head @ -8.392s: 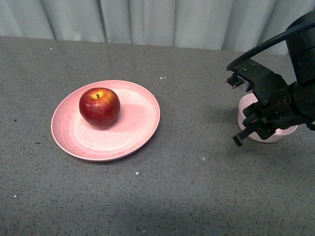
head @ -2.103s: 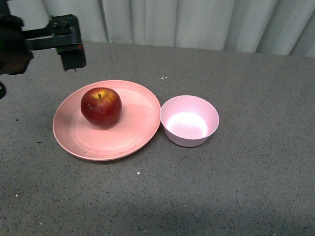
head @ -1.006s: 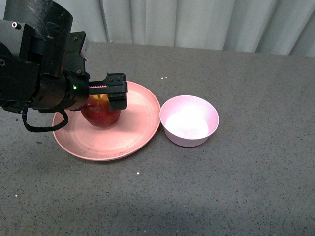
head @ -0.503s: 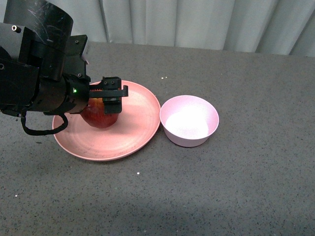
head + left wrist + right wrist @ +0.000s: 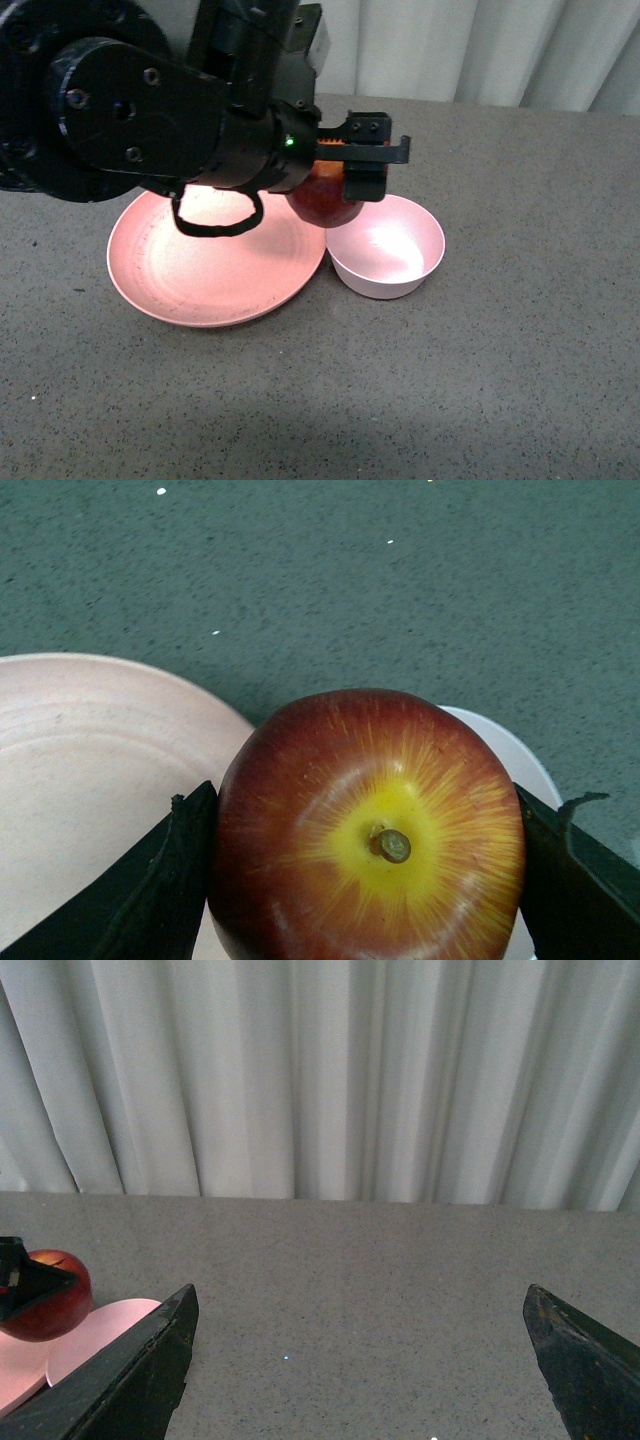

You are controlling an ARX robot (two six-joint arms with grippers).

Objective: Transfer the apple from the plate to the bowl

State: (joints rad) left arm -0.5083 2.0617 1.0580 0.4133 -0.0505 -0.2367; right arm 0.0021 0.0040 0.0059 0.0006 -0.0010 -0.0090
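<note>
The left pincer (image 5: 372,875) pinches the apple (image 5: 322,200), one dark finger pressed against each side, and holds it clear of the bench (image 5: 470,380). In the front view the apple hangs over the spot where the plate (image 5: 200,270) and the bowl (image 5: 390,250) nearly meet, above the bowl's left rim. The left wrist view looks straight down on the yellow patch and short stem, with the plate's rim showing on one side of the fruit and the bowl's pale edge on the other. The plate lies bare, and the bowl holds nothing. The right pincer (image 5: 355,1360) is spread wide and grips nothing; it hangs over bare bench, well apart from the dishes, facing a pale curtain (image 5: 320,1080).
</note>
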